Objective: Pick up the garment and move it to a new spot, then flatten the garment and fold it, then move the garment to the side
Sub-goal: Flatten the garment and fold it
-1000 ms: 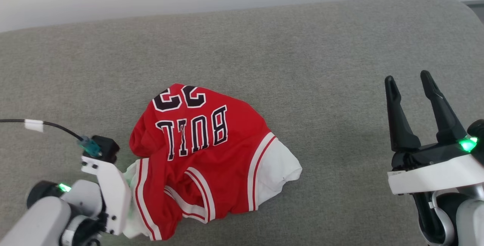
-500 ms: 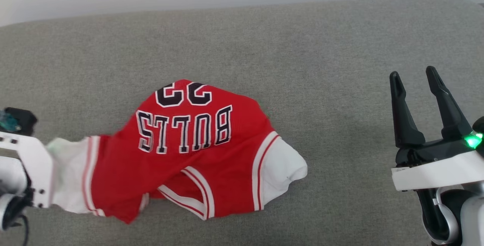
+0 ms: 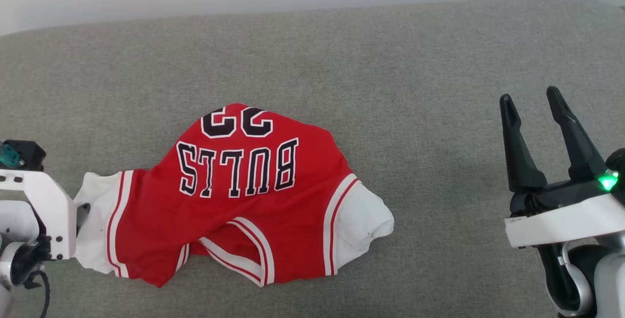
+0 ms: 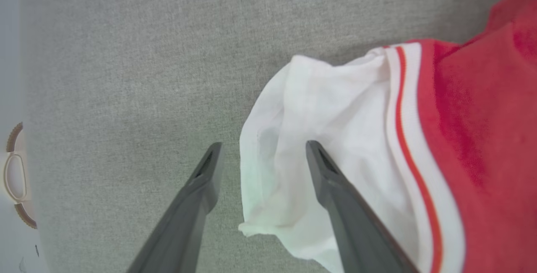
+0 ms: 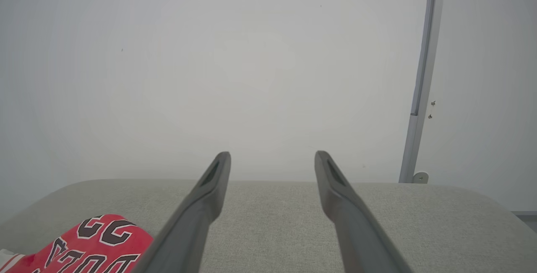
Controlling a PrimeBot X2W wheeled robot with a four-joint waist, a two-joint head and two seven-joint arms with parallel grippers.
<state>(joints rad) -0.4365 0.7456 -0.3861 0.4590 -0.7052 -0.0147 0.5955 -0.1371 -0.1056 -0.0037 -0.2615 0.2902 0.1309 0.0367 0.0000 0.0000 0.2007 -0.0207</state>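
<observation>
Now that the garment (image 3: 234, 196) lies slack on the grey padded surface (image 3: 400, 64), left of centre in the head view with "BULLS" reading upside down, its left side is drawn out far wider than 1 second ago, when it sat bunched beneath the lettering; the white lining edge (image 4: 285, 139) has dropped flat at that end. The left gripper (image 4: 262, 147), which was clamped on that edge nearly a second ago, has let go; its 2 fingers stand spread, 1 over bare cushion and 1 over the white cloth, with the corner lying loose between them. The right gripper (image 3: 529, 95) waits well apart on the right, fingers wide and holding nothing. The pull looks finished, so the move to a new spot seems done; flattening is only begun, since a trimmed opening is doubled over at the near hem and the right white flap is rumpled; the right side probably needs tugging next.
</observation>
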